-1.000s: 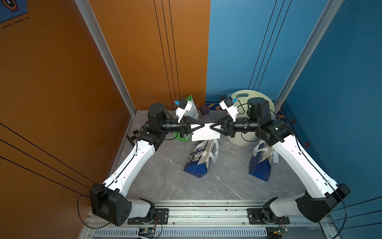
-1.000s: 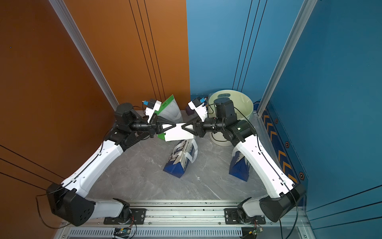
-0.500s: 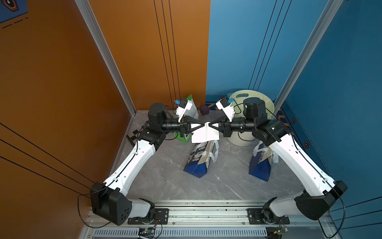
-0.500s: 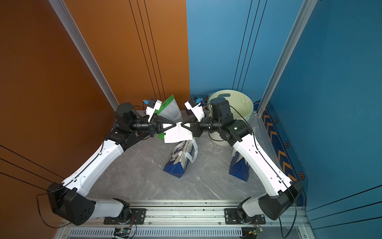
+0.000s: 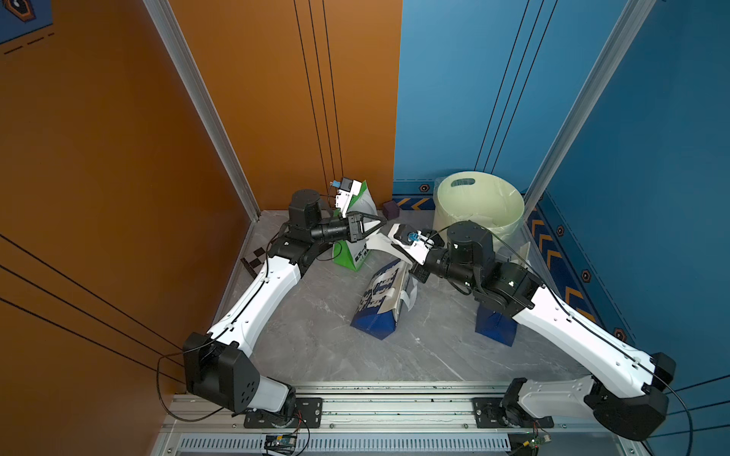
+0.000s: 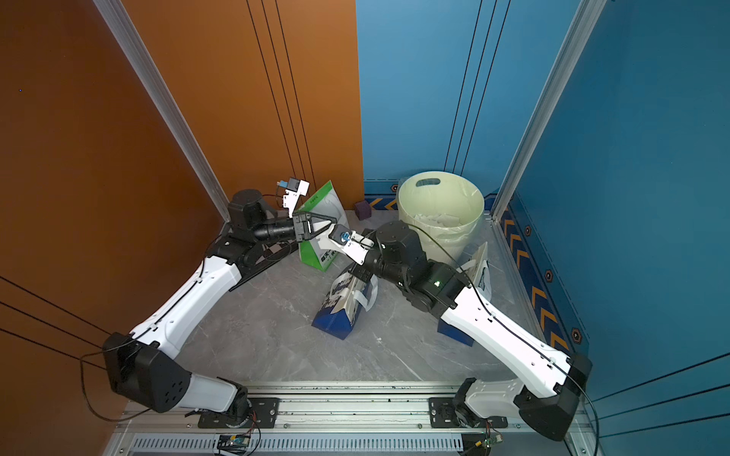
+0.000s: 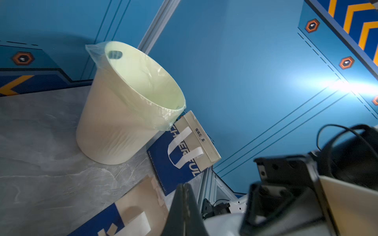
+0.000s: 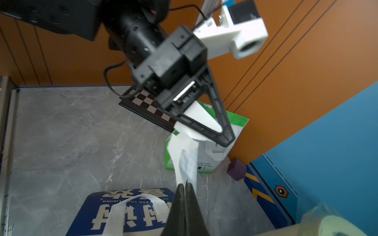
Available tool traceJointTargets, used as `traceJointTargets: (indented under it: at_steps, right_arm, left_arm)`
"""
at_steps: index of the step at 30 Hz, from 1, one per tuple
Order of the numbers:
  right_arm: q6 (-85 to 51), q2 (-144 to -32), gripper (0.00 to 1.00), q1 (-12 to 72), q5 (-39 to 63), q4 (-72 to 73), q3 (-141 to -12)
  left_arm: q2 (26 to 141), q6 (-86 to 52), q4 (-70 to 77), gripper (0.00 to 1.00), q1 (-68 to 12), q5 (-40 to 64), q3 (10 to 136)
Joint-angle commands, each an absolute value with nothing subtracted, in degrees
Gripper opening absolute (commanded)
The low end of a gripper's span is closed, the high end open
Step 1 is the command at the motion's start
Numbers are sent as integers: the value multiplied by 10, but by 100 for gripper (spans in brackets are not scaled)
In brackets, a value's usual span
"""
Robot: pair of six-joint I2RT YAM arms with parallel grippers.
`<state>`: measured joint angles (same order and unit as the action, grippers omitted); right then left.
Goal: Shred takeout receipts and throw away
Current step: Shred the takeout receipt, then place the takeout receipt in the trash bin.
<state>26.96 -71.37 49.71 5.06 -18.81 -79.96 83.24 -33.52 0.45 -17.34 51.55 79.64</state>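
Grey marble floor [image 5: 316, 347] — green bag [image 5: 349, 256] behind the held receipt [image 8: 185, 157], blue bag [image 5: 379, 304] below.

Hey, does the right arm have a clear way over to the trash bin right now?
Probably, though not freely. Nothing stands between the right end effector and the open bin close by, but it is shut on the receipt that the left end effector also clamps, which tethers it.
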Motion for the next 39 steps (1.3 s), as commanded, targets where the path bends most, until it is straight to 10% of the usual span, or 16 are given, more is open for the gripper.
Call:
traceJointTargets:
  at_steps: [1,8,23,39]
  right_arm:
    - [312,-659,0,504,118,-131,-764]
    - [198,-624,0,472,247,-135,-760]
    - [-79,-696,0,265,39,-107,-832]
    - [-28,-533,0,214,-59,-225,-791]
  left_arm:
    - [841,-301,-46,0,-164,440,827]
    - [852,-274,-59,0,-152,403,847]
    - [829,-304,32,0,-193,356,840]
    - [1259,-156,29,0,-353,317,1343]
